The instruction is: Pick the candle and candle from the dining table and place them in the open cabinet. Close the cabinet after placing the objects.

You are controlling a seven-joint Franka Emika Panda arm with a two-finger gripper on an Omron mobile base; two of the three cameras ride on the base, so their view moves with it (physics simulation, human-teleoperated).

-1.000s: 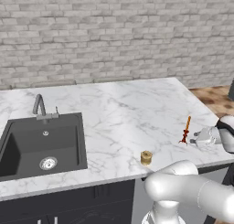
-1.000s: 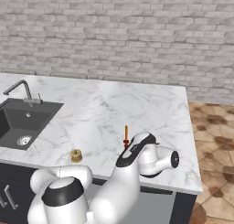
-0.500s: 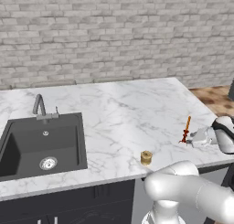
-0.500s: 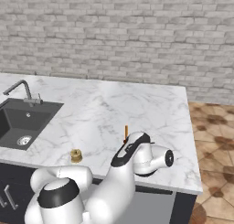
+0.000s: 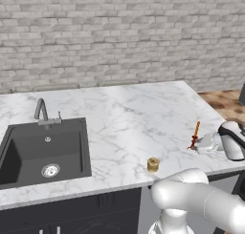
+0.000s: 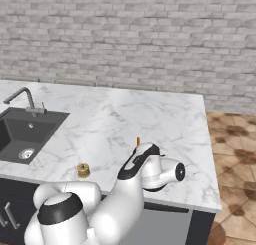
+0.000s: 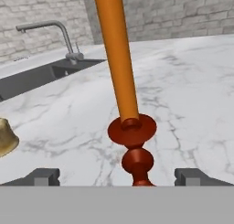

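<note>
Presently the tall orange taper candle on its turned red holder (image 7: 130,127) is straddled by the wide-open gripper (image 7: 118,176) on the white marble dining table (image 5: 119,118), so closing on the stem is judged to be called for next.

We see open white marble dining table (image 5: 129,118) around the tall orange taper candle (image 7: 119,72); a small brass candle (image 5: 153,164) stands well apart.

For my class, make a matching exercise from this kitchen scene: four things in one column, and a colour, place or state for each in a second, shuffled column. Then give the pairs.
Things:
1. tall candle
2. short candle
3. sink
4. gripper

Descriptions:
A. black, set into the dining table
B. jaws open, either side of a red holder
C. orange, upright
D. squat, brassy, near the front edge

Pairs: 1-C, 2-D, 3-A, 4-B
</note>
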